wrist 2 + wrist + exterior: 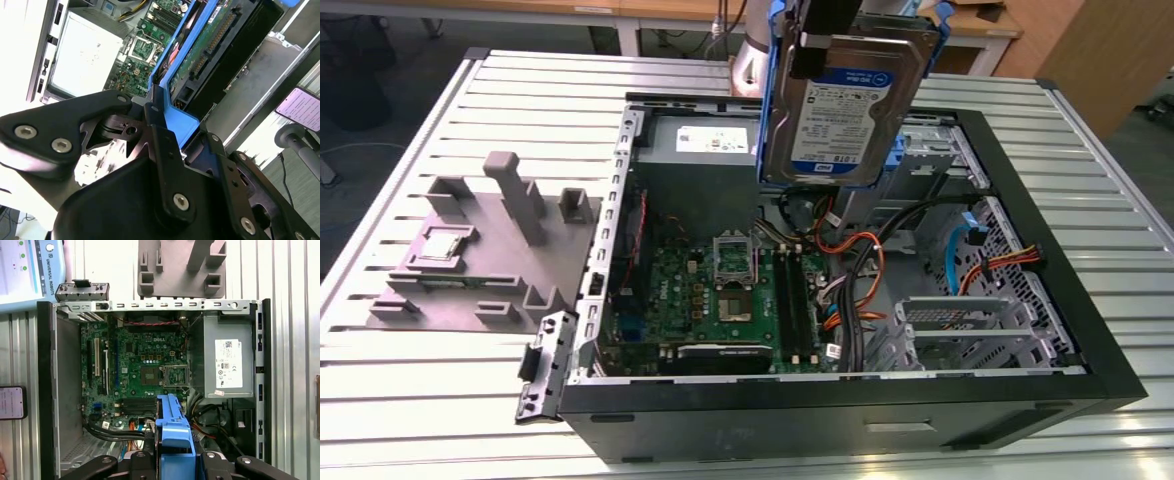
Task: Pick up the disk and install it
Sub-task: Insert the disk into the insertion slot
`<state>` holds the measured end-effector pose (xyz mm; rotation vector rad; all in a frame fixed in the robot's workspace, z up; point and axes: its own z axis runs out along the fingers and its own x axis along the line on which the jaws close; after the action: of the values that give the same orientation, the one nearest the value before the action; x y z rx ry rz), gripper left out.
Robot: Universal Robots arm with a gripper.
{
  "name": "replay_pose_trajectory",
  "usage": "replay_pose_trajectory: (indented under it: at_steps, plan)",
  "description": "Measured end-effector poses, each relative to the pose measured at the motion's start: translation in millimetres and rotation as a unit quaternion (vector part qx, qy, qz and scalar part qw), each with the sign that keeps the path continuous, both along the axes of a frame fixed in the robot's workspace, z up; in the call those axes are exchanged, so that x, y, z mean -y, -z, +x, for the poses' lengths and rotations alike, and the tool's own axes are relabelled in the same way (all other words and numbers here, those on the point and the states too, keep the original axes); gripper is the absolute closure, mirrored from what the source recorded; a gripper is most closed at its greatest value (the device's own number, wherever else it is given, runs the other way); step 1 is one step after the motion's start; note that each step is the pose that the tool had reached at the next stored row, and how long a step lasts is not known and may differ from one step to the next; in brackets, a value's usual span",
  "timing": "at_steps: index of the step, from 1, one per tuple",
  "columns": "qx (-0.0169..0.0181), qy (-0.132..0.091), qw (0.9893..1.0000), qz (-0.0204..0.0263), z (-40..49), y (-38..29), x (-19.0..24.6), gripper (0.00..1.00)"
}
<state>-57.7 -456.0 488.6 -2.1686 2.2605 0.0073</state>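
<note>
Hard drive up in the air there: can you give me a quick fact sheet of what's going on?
Held item: hard drive in a blue carrier frame
Held by: hand, shut on the frame's end
Position: hanging above the open computer case
Inside case: motherboard, power supply, cables
Beside case: grey fixture on the slatted table
Progress: drive not yet installed

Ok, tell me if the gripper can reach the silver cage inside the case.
Probably yes: the case lies open, the gripper holds the disk's blue frame in its jaws above it, and nothing covers the cage. The orange and black cables beside it might snag.
</note>
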Motion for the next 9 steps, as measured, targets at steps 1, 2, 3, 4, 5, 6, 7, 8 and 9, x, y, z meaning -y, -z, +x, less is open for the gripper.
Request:
replay_pose_trajectory:
  at_steps: [1,2,3,4,5,6,7,8,9]
  plan:
    - [0.0000,0.000,1.0000,0.0000,0.0,0.0,0.0,0.64]
    - [0.0000,0.000,1.0000,0.0000,0.1,0.0,0.1,0.64]
    - [0.0000,0.000,1.0000,0.0000,1.0,0.0,0.1,0.64]
    - [0.0000,0.000,1.0000,0.0000,2.3,0.0,0.1,0.64]
    - [0.0000,0.000,1.0000,0.0000,3.2,0.0,0.1,0.64]
    - [0.0000,0.000,1.0000,0.0000,3.6,0.0,0.1,0.64]
    - [0.0000,0.000,1.0000,0.0000,3.6,0.0,0.1,0.64]
    - [0.0000,0.000,1.0000,0.0000,3.7,0.0,0.7,0.64]
    - [-0.0001,0.000,1.0000,0.0000,3.7,0.0,2.0,0.64]
